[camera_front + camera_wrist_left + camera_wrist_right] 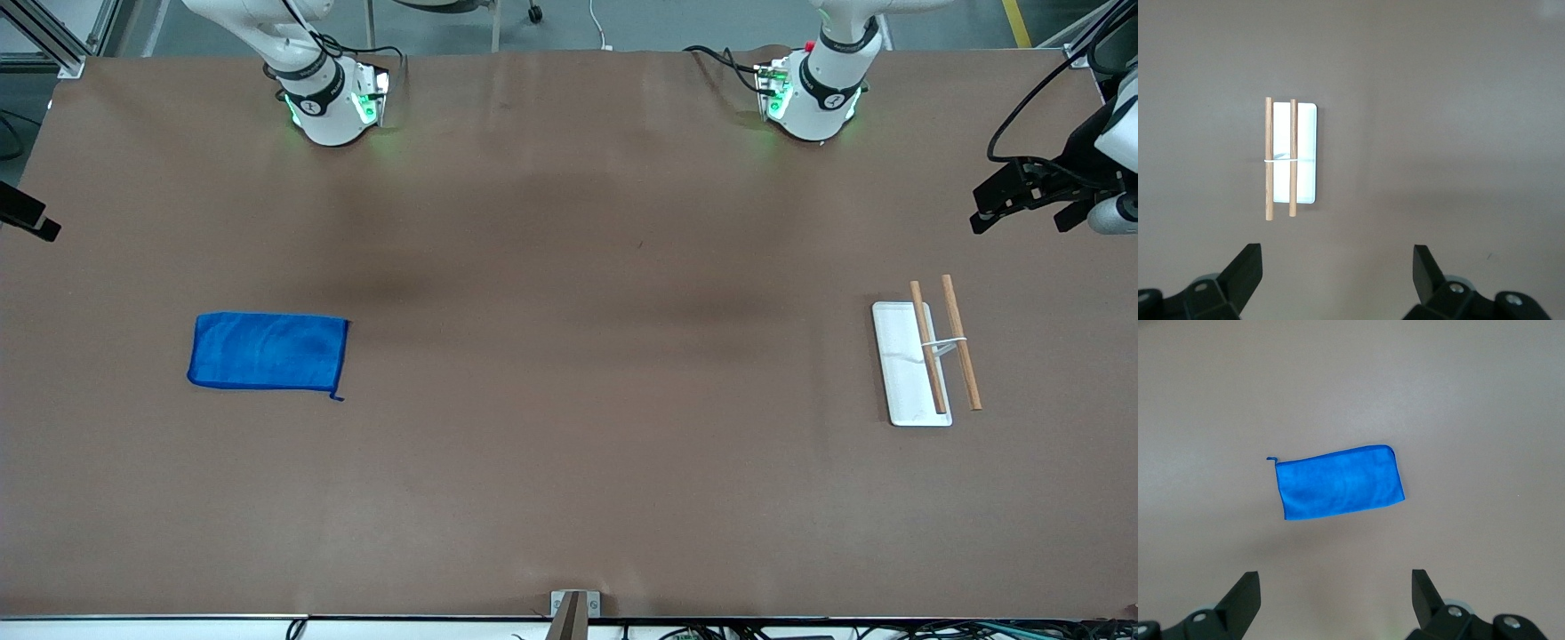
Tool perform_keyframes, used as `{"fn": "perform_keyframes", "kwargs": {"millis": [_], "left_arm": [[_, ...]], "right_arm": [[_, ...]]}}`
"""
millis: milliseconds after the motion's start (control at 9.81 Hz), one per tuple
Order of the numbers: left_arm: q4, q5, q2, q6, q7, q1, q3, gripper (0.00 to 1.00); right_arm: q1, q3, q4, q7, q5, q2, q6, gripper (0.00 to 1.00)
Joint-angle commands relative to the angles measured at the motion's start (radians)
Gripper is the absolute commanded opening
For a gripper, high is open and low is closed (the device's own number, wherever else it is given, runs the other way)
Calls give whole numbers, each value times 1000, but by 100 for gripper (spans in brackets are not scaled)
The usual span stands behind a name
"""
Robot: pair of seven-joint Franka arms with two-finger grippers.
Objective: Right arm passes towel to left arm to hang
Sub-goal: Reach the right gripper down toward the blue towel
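Observation:
The blue towel [267, 350] lies flat and folded on the brown table toward the right arm's end, with a small tail at one corner. It also shows in the right wrist view as the towel [1340, 482]. My right gripper [1336, 587] hangs high over the table near that end, open and empty; only a black part of it [27, 216] shows in the front view. My left gripper [987, 209] hovers open and empty over the left arm's end of the table. From there it [1338, 263] looks down on the rack [1293, 157].
The rack [925, 356] is a white base plate carrying two wooden rods, standing toward the left arm's end. Both arm bases [333, 107] [813, 98] stand at the table's edge farthest from the front camera. A metal bracket [573, 609] sits at the nearest edge.

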Motion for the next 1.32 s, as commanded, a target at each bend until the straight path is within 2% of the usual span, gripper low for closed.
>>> {"fn": "perform_keyframes", "kwargs": {"millis": [0,510,611,713,815,1019,1223], "left_arm": [[-33,6,-1,-6,6,0,-2,99],[-34,1,3,-6,20,5,-1,99],[-36,1,5,-4,20,5,2,99],[-36,1,6,-4,20,5,2,99],[-34,1,8,-4,18,6,4,99],[-36,1,14,-4,20,6,5,99],[-33,1,22,-4,20,6,5,99]], "right_arm": [[0,1,-21,12,18,-22,-2,100],[3,1,-22,-43,3,-16,-20,100],[1,1,-35,-46,3,14,-11,100],[3,1,-83,-48,3,51,42,100],[6,1,-178,-49,1,64,143,100],[1,1,-435,-139,-2,67,433,100],[4,1,-559,-149,-3,155,618,100]]}}
